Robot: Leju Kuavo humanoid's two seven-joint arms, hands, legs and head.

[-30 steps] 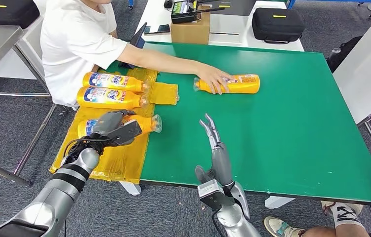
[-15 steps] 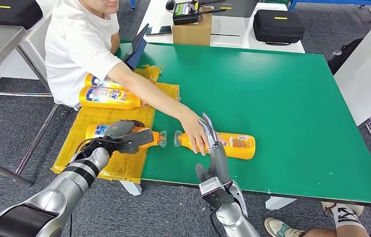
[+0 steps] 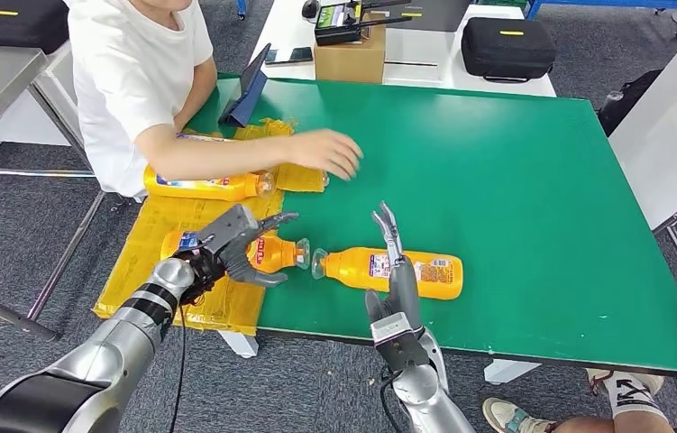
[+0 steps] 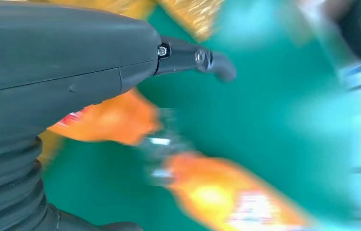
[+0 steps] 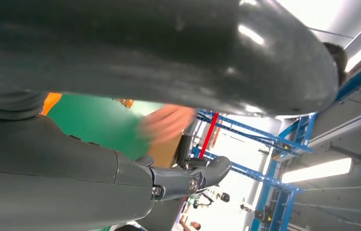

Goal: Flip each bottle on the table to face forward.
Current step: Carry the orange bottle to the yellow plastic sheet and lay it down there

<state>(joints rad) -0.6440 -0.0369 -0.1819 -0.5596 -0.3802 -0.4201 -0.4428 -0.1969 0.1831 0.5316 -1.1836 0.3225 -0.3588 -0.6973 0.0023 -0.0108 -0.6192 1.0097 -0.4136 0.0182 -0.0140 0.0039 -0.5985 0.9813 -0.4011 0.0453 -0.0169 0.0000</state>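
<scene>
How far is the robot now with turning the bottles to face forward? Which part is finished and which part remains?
Nothing clearly finished. The bottle on the green table lies on its side by the right hand, which does not grip it. The left hand is spread open over the bottle on the yellow mat. Another bottle lies beyond, under a person's arm. Which label faces show is unclear.

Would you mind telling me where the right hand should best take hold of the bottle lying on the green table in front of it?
Probably around the wide orange body of the bottle, not the narrow neck, whose cap points toward the left hand. The bottle lies on its side across the green table, so coming from above lets the fingers wrap its round flank. The right hand is already raised at its near side.
</scene>
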